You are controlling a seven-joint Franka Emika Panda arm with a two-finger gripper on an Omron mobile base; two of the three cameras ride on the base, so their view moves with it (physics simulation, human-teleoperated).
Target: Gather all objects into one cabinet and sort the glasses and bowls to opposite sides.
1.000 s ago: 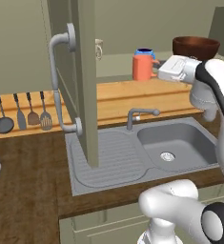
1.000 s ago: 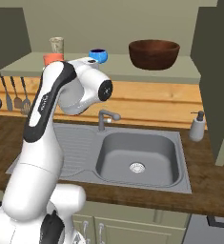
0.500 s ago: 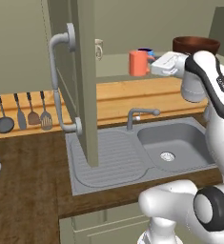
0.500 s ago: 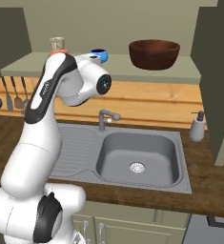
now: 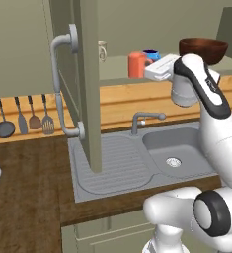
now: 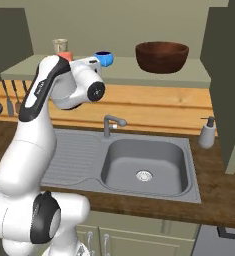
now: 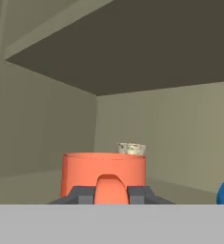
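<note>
Gripper (image 7: 111, 194) fingers are closed on the handle of the orange-red mug (image 7: 104, 174), which is held in the air at the front edge of the cabinet shelf (image 6: 114, 75). Compared with one second ago, the hand has advanced forward, carrying the mug in over the shelf and toward the pale beige patterned cup (image 5: 102, 51) near the open cabinet door (image 5: 88, 84). The dark-brown bowl (image 6: 161, 56) sits well apart at the opposite end. Judgement: cups are grouping on the left; release is the next step.
</note>
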